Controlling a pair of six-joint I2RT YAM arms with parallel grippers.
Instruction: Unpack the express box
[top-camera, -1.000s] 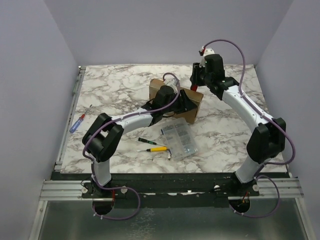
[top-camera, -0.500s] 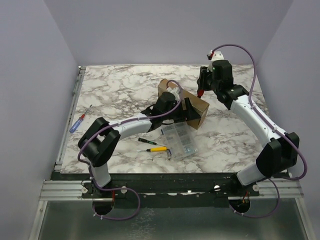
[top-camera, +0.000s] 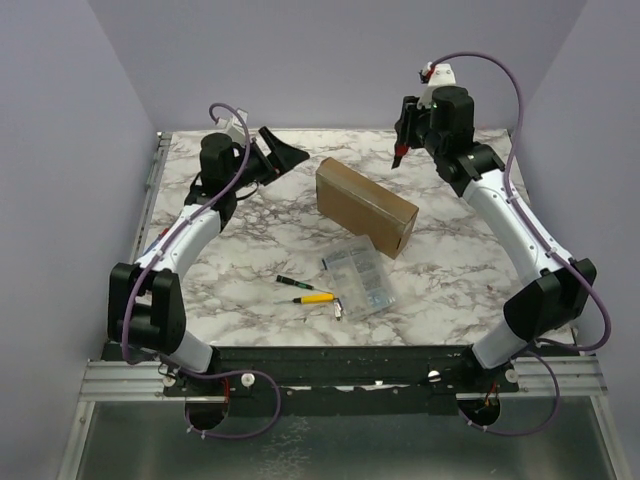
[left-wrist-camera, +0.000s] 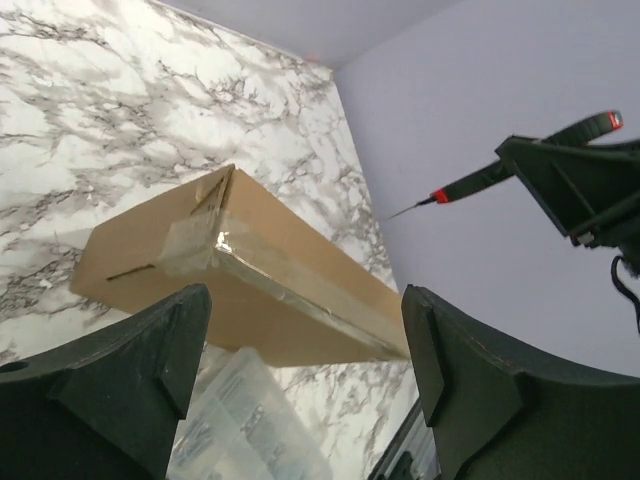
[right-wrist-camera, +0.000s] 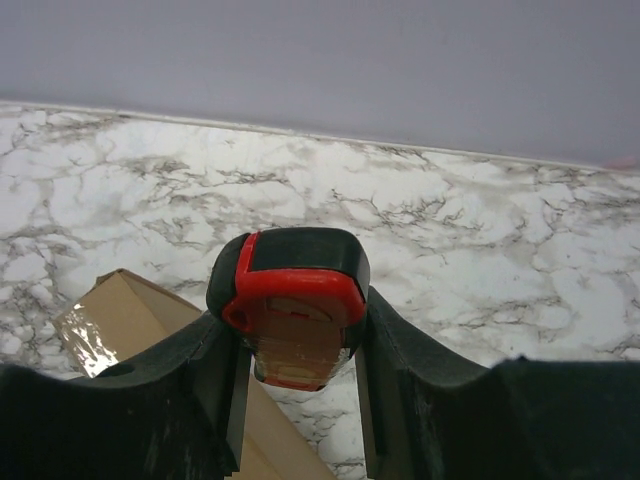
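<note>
The express box (top-camera: 365, 205) is a brown cardboard mailer lying shut on the marble table, with clear tape over its flap seam (left-wrist-camera: 215, 250). My left gripper (top-camera: 284, 152) is open and empty, raised to the left of the box and apart from it; its view looks over the box (left-wrist-camera: 250, 290). My right gripper (top-camera: 405, 130) is shut on a red and black pointed tool (top-camera: 399, 153), held in the air behind the box's right end. The tool fills the right wrist view (right-wrist-camera: 293, 300), with a box corner (right-wrist-camera: 120, 310) below it.
A clear plastic compartment case (top-camera: 360, 280) lies just in front of the box. Two small screwdrivers (top-camera: 305, 292) lie to its left. A blue pen-like tool (top-camera: 152, 246) lies at the table's left edge. Walls close in the back and sides.
My left arm has lifted off the box and swung far left and back, gripper open. The box has turned a little. My right gripper has risen slightly with the tool.
</note>
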